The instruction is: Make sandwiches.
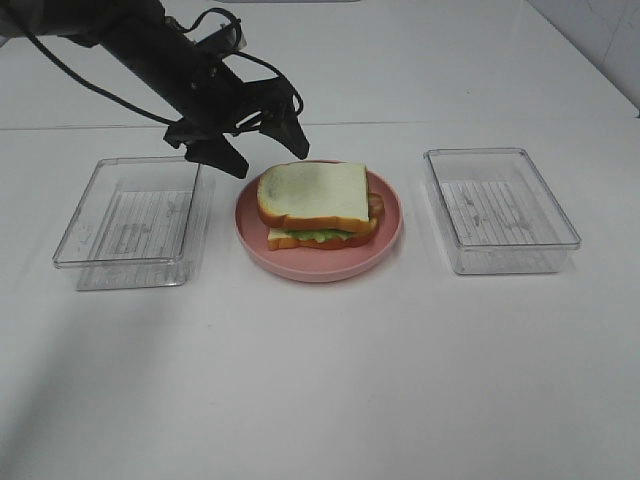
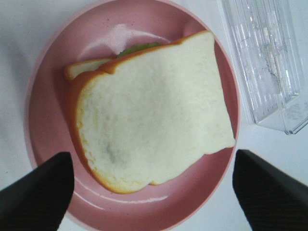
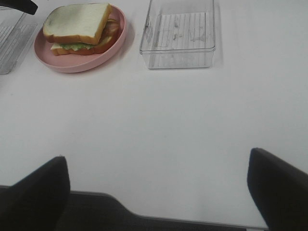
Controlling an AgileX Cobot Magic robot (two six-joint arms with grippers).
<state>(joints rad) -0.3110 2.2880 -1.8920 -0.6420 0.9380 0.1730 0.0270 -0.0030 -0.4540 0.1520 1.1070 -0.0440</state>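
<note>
With my left gripper (image 1: 268,146) spread above the sandwich (image 1: 318,203), I lift straight up, clear of the bread.

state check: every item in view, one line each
sandwich: assembled, top bread slice on, resting on the plate, not gripped
pink plate: upright on the table, holds the sandwich
left clear container: empty, no lid
right clear container: empty, no lid
left gripper: open, above the plate's far-left edge, holding nothing
right gripper: open, holding nothing, away from the plate
</note>
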